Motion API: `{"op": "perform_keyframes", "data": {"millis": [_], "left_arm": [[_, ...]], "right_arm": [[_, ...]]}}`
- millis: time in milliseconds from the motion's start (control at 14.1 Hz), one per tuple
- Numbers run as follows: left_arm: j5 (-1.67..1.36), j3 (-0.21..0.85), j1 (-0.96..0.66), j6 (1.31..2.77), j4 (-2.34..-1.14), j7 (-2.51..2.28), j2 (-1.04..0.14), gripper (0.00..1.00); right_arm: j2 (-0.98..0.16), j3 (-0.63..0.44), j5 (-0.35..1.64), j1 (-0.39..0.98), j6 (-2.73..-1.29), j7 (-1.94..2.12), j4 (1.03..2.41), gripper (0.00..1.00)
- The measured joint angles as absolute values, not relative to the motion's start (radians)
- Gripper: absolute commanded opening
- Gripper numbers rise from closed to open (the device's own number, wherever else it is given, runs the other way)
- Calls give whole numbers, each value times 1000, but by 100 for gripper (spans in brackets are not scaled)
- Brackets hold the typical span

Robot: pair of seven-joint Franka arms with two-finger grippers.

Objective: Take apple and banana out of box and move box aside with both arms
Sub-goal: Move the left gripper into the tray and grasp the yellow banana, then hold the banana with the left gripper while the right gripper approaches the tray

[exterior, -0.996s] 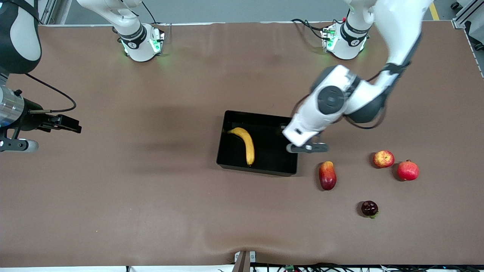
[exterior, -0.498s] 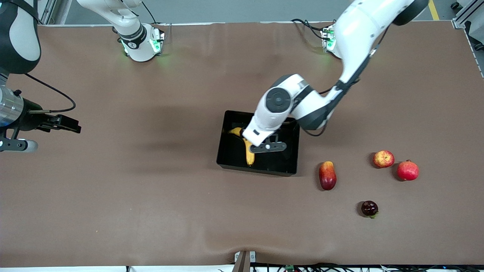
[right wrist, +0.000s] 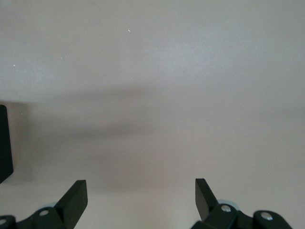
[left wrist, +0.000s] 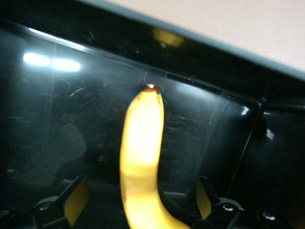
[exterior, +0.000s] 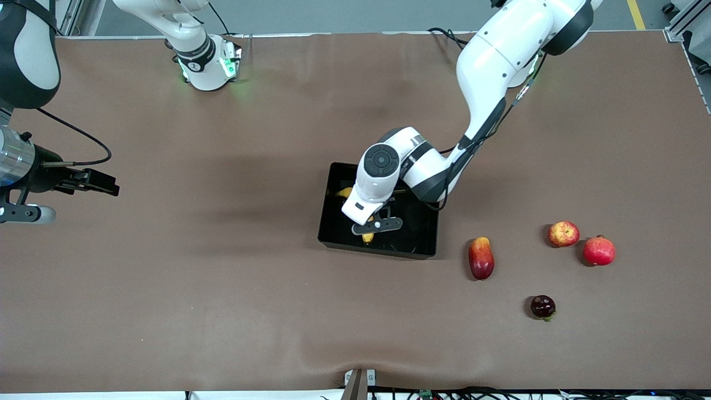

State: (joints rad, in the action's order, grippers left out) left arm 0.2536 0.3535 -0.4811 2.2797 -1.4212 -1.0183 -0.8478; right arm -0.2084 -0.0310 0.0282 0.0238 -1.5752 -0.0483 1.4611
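The black box point(exterior: 379, 251) sits mid-table with the yellow banana point(exterior: 345, 193) lying in it. My left gripper point(exterior: 373, 230) is down inside the box, open, and covers the banana's middle. In the left wrist view the banana point(left wrist: 142, 152) runs between the spread fingers of the left gripper point(left wrist: 140, 196) and neither pad touches it, with the glossy box floor point(left wrist: 62, 119) underneath. The red-and-yellow apple point(exterior: 563, 233) lies on the table toward the left arm's end. My right gripper point(exterior: 103, 183) waits open over bare table at the right arm's end, its fingers point(right wrist: 76, 195) with nothing between them.
A red-yellow mango-like fruit point(exterior: 481, 258) lies beside the box toward the left arm's end. A round red fruit point(exterior: 599, 250) sits next to the apple. A dark purple fruit point(exterior: 542, 306) lies nearer the front camera than those.
My left arm swung from the box's edge toward the right arm's end, across the box, and lowered its open gripper around the banana. The right arm and the fruits stayed put.
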Motion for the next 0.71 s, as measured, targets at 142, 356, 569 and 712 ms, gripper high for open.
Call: {"op": "perform_keyframes", "data": {"millis": [142,356,569,712], "left_arm": [[254,336,-507,2292,-1417,-1018,-864,100],[255,314,-532,2316,-1414,-1015,-871,100],[258,309,-532,2317,-1411,-1004,-871,100],[267,309,-532,2317,-1411,-1004,-872,100]], "right_arm": [[-209,-29,28,25,-1575,-48,1461,100],[-212,-22,33,31,-1584,-48,1462,100],[-239,-20,60,54,-1625,-49,1467,100],[-280,-20,92,76,-1676,-50,1473,100]]}}
